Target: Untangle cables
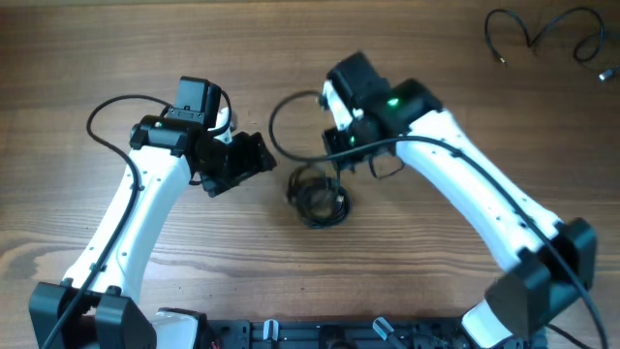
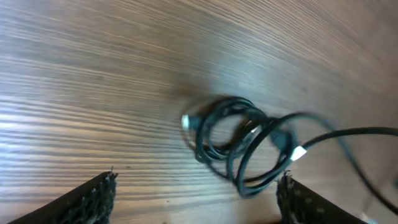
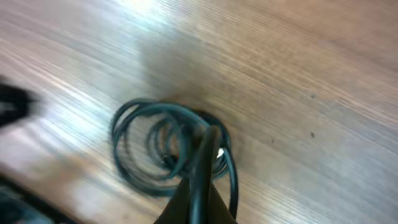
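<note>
No text, label, brand, number or sign is legible in any view.

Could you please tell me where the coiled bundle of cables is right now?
In the overhead view the cable bundle lies centrally, between the left gripper and the right gripper, nearer the right one.

The cables [image 2: 242,140] are blurred in both wrist views (plug ends indistinct).

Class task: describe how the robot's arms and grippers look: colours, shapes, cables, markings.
The left arm and right arm have smooth white rounded links and black joints. A black cable loops along each. Left gripper and right gripper are black; finger pads are rough-textured. A green light glows on the right wrist.
</note>
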Robot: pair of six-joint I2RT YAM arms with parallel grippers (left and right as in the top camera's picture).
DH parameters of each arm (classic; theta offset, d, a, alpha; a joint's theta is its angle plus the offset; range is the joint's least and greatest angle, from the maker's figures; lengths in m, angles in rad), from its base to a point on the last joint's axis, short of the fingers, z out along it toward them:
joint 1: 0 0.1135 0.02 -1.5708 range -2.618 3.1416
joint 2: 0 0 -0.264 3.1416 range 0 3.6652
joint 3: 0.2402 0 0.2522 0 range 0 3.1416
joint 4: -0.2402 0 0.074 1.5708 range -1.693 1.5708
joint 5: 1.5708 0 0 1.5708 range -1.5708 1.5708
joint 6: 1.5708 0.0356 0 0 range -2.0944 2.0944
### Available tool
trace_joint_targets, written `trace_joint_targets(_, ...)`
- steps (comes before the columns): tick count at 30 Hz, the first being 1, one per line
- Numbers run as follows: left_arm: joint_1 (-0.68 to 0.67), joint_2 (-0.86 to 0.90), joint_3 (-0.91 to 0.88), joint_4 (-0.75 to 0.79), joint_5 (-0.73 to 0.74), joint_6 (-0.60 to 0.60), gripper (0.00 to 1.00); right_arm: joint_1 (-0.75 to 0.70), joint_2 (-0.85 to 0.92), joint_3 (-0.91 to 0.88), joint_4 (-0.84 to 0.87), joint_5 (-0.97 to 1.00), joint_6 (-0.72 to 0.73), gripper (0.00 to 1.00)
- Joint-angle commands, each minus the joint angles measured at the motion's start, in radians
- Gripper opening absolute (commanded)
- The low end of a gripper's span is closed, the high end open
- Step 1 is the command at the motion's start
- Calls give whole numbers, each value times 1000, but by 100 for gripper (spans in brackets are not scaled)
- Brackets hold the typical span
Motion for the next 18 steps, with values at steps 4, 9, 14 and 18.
trace_joint_targets(4,0,3,0,16,304,158,88,-32,-90,113,30,-163,201,4)
trace_joint_targets(9,0,3,0,26,277,158,68,-36,-89,113,111,-347,280,4)
trace_joint_targets(14,0,9,0,25,-79,40,30,-56,-89,113,102,-360,279,4)
trace_joint_targets(18,0,9,0,-53,-430,-80,29,-111,-89,111,-47,11,369,4)
